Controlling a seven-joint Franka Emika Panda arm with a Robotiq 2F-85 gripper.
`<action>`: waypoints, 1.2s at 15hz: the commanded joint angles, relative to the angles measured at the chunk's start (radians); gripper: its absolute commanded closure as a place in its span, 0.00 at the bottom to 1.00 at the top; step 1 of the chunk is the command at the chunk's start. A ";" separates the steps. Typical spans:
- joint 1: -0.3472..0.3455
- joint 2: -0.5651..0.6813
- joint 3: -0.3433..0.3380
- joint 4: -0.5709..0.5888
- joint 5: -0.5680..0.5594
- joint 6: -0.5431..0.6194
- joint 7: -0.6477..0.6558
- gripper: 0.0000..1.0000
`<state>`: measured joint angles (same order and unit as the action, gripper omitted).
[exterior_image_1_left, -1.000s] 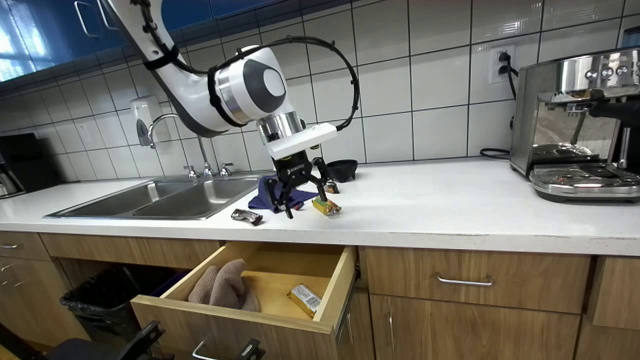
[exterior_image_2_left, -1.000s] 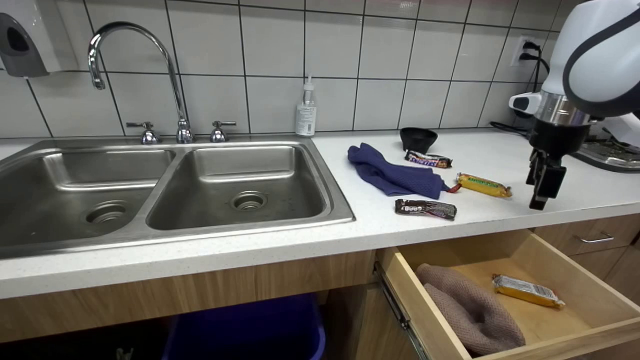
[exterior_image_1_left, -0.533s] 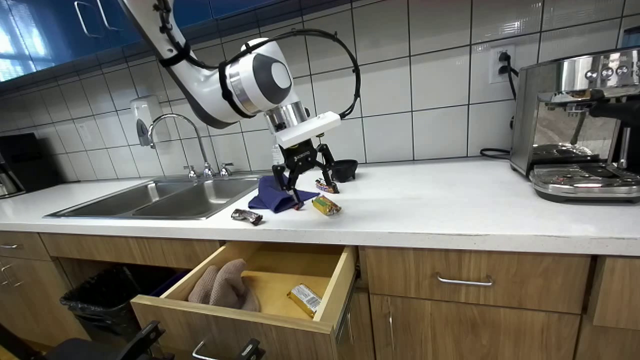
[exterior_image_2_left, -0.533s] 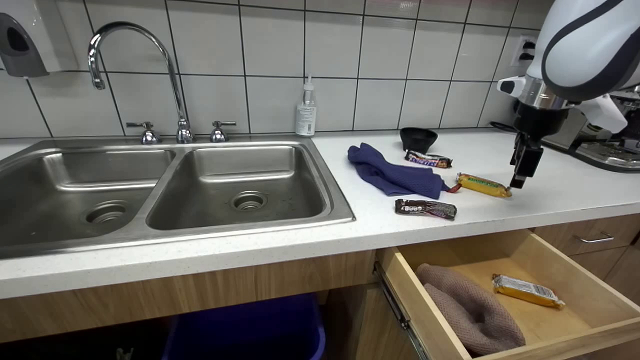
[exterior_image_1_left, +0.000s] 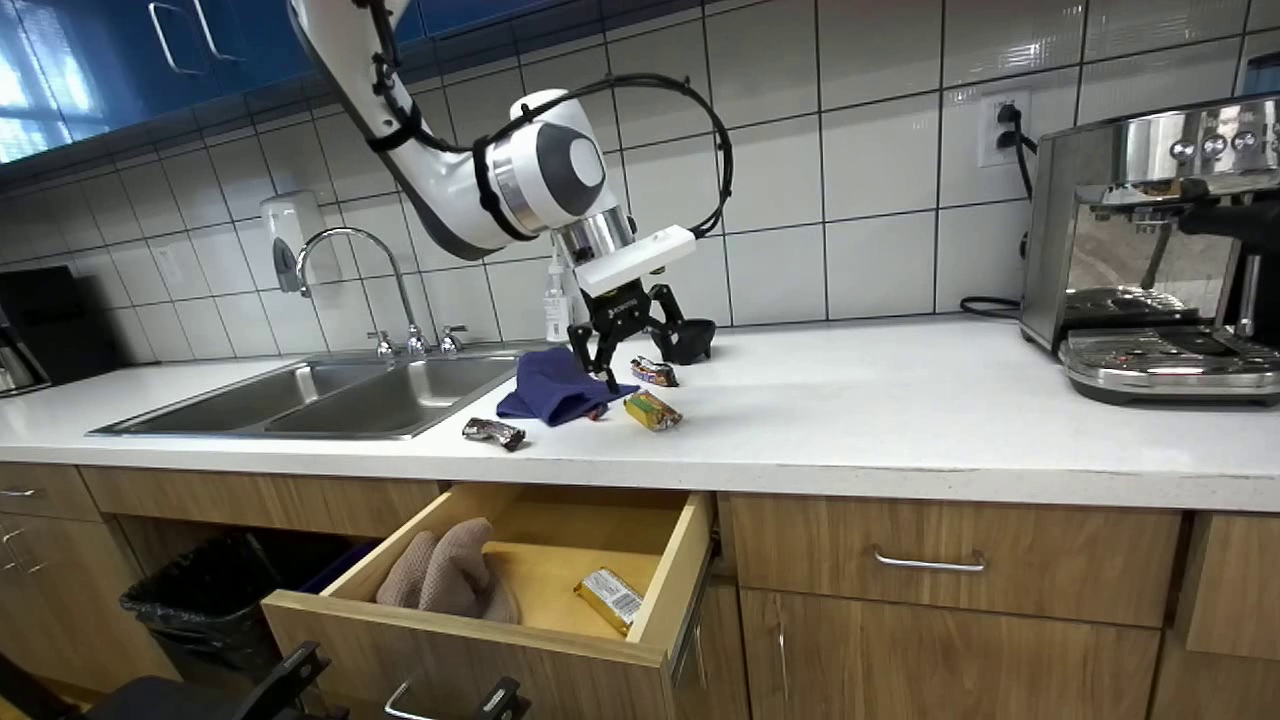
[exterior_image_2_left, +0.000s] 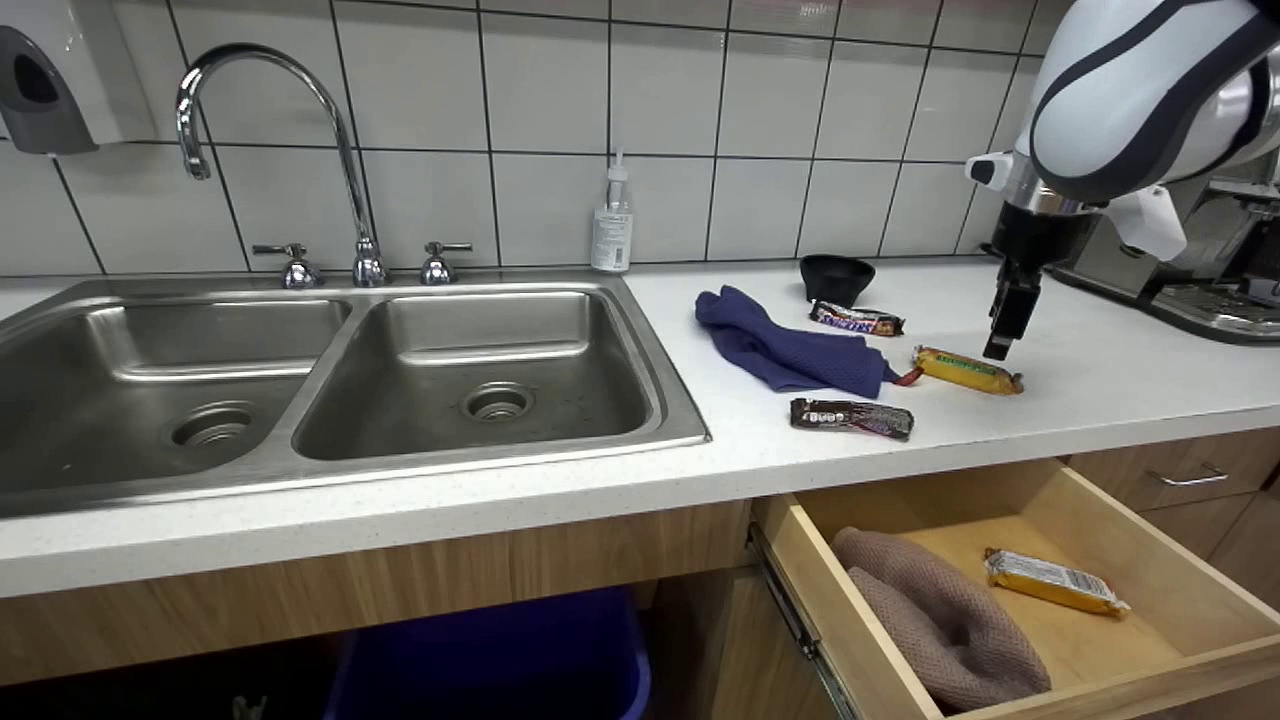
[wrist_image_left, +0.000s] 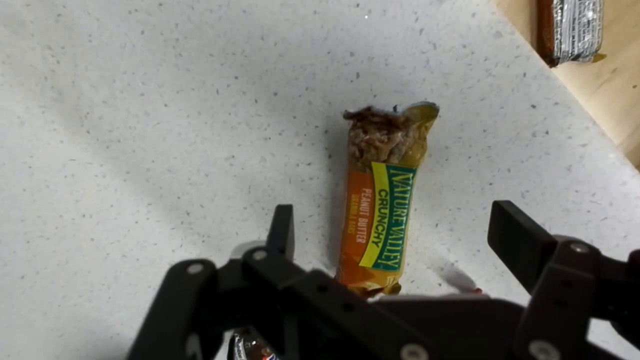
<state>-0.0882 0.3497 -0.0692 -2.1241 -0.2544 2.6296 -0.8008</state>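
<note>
My gripper (wrist_image_left: 392, 225) stands open in the wrist view, its fingers (wrist_image_left: 517, 240) apart on either side of a Nature Valley bar (wrist_image_left: 377, 215) in an orange and green wrapper. That bar lies on the white counter, below the gripper and not held; the gripper hides its near end. In an exterior view the gripper (exterior_image_2_left: 998, 350) hangs just behind the bar (exterior_image_2_left: 968, 370). Close by lie a purple-blue cloth (exterior_image_2_left: 790, 345) with a small red thing (exterior_image_2_left: 910, 377) at its tip, a brown-wrapped bar (exterior_image_2_left: 852, 418) and a colourful bar (exterior_image_2_left: 857, 319) before a black bowl (exterior_image_2_left: 836, 278).
Below the counter edge a drawer (exterior_image_1_left: 470, 628) stands pulled out, holding a brownish cloth (exterior_image_1_left: 455, 570) and a yellow-wrapped bar (exterior_image_1_left: 610, 600). A double sink (exterior_image_2_left: 640, 440) lies beside the cloth, with a soap bottle (exterior_image_2_left: 612, 230) behind. An espresso machine (exterior_image_1_left: 1150, 250) occupies the counter's far side.
My gripper has travelled back over the counter and towards the sink, from near the front edge to beside the Nature Valley bar. It has stayed open; the objects have not moved.
</note>
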 joint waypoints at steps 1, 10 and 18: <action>-0.013 0.065 0.027 0.088 0.009 -0.044 0.020 0.00; -0.017 0.159 0.036 0.191 0.013 -0.098 0.065 0.00; -0.023 0.195 0.053 0.245 0.041 -0.172 0.071 0.00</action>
<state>-0.0889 0.5250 -0.0452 -1.9309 -0.2312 2.5225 -0.7434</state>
